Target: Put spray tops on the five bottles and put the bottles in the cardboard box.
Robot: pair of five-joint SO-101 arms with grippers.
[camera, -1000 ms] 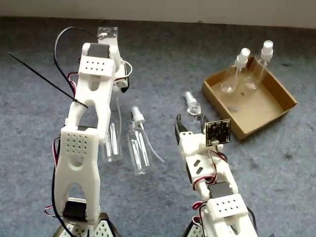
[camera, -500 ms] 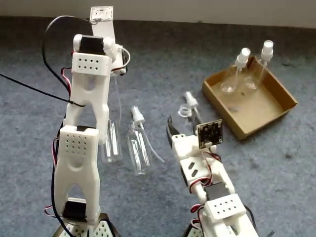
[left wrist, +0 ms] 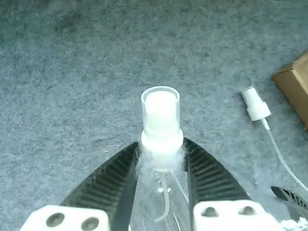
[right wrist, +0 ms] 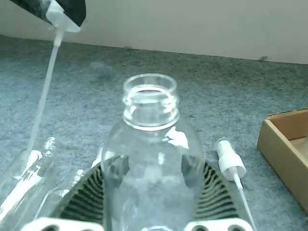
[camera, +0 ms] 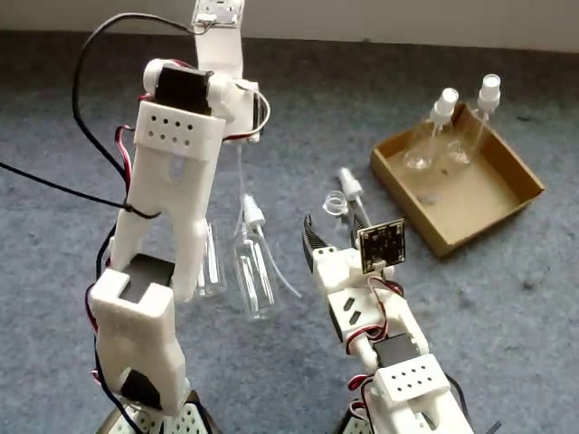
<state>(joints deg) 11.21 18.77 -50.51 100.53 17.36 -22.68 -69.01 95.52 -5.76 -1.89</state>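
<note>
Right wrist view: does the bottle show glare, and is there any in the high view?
Right wrist view: yes, white highlights sit on the bottle, at its shoulder and rim. High view: bright white streaks on the two lying bottles; the light is even, with no hard shadows.

Legible text, labels, numbers and signs: none recorded. The clear plastic bottle (right wrist: 151, 144) and the shallow brown cardboard box (camera: 470, 199) carried no readable print.
</note>
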